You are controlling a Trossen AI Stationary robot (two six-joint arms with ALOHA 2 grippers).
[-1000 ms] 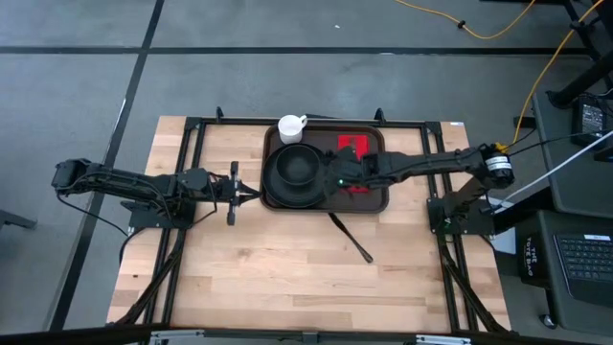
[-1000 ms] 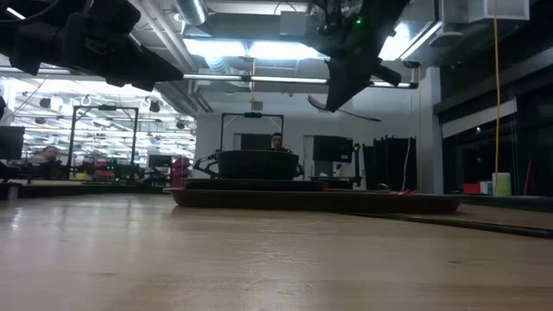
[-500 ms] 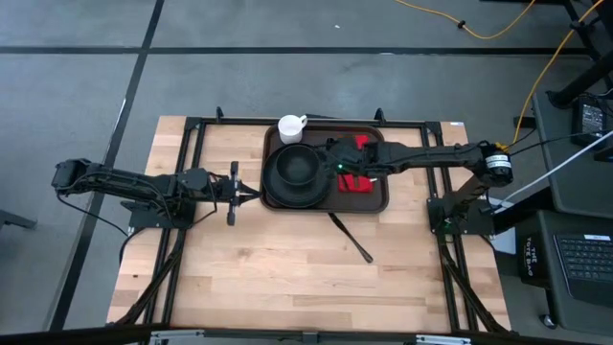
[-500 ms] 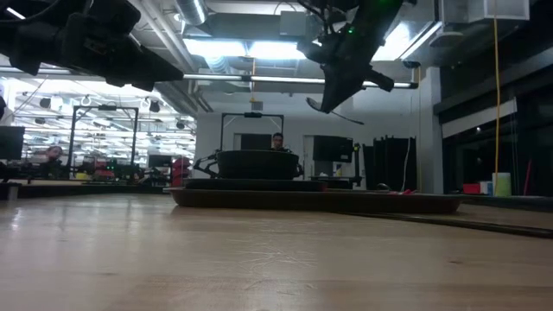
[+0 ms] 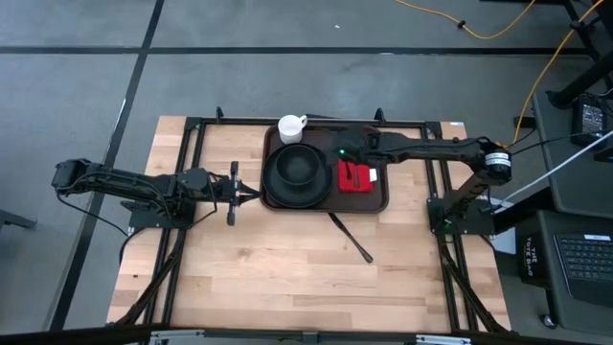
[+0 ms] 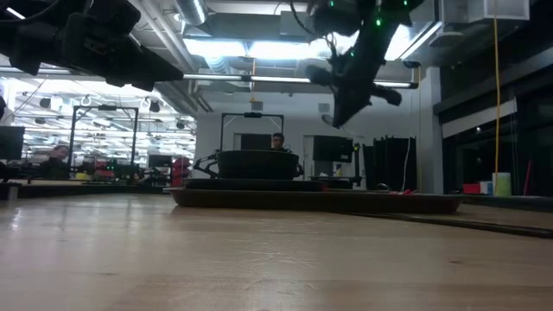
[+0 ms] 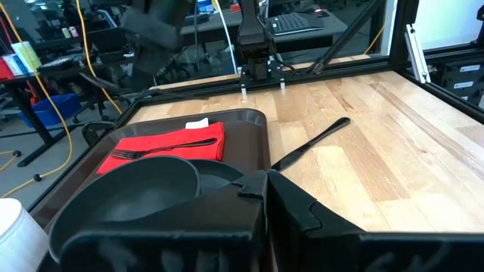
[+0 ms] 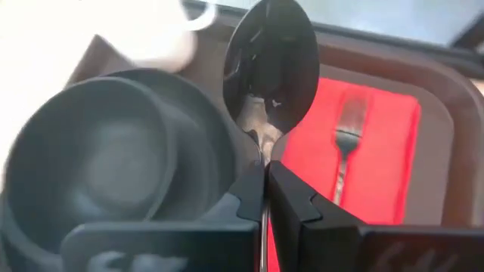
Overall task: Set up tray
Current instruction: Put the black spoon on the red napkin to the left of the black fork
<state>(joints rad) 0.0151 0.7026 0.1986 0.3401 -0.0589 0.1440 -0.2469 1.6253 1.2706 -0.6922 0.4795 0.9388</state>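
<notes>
The dark brown tray (image 5: pixel 379 197) sits at the table's far middle. On it are a round black plate (image 5: pixel 273 193) with a black bowl (image 5: pixel 295 168), and a red napkin (image 5: pixel 356 178) with a fork (image 8: pixel 345 141) lying on top. My right gripper (image 5: pixel 335 150) hovers above the tray's far part, between bowl and napkin, shut on a spoon (image 8: pixel 269 60). My left gripper (image 5: pixel 257 197) waits shut beside the tray's left rim, touching nothing. My right gripper pinches the spoon between its two fingers at the neck (image 8: pixel 265 145), just behind the bowl of the spoon. The spoon's bowl sticks out ahead of the fingertips; the handle runs back between the fingers. The spoon is lifted clear above the tray.
A white cup (image 5: pixel 290 127) stands at the tray's far left corner. A dark knife (image 5: pixel 351 238) lies on the bare wood just near of the tray. Black frame rails run along the table's left, right and far sides. The table's near half is open wood.
My right gripper has carried the spoon from over the red napkin toward the table's far edge, turning as it went; napkin and fork now lie uncovered. The spoon has stayed in the shut fingers.
</notes>
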